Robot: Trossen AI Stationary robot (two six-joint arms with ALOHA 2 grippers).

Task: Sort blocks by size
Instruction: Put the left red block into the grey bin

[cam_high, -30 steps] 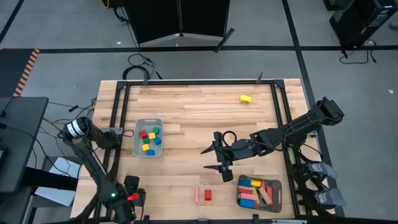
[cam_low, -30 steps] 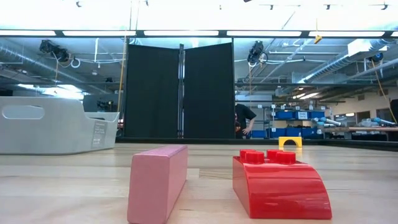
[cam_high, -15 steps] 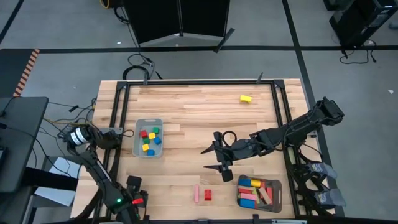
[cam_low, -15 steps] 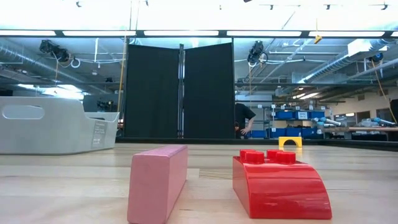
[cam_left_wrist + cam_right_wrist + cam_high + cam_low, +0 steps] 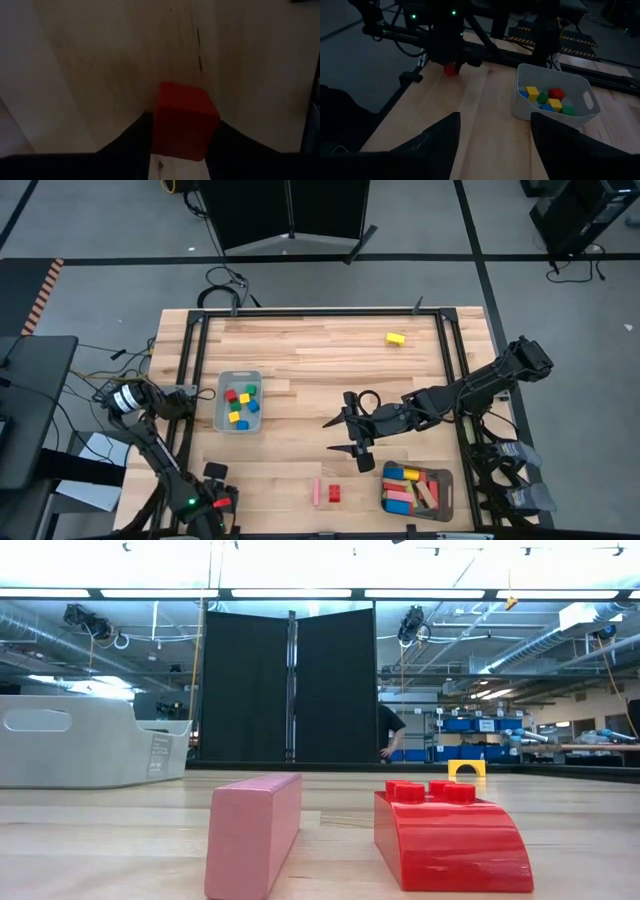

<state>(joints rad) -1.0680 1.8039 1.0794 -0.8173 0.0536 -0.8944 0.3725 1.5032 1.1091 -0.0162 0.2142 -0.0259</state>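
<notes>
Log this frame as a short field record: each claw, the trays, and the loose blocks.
left claw: at the table's near left corner, closing around a red cube
right claw: open, empty, above mid-table
left tray: small cubes
right tray: longer bars
loose: pink bar, red block, yellow block

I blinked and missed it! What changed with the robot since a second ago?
The left gripper, at the table's near left corner, closed its fingers onto the red cube, and that arm's elbow shifted a little. The right gripper, open over the table's middle, the pink bar and the yellow block stayed put.
</notes>
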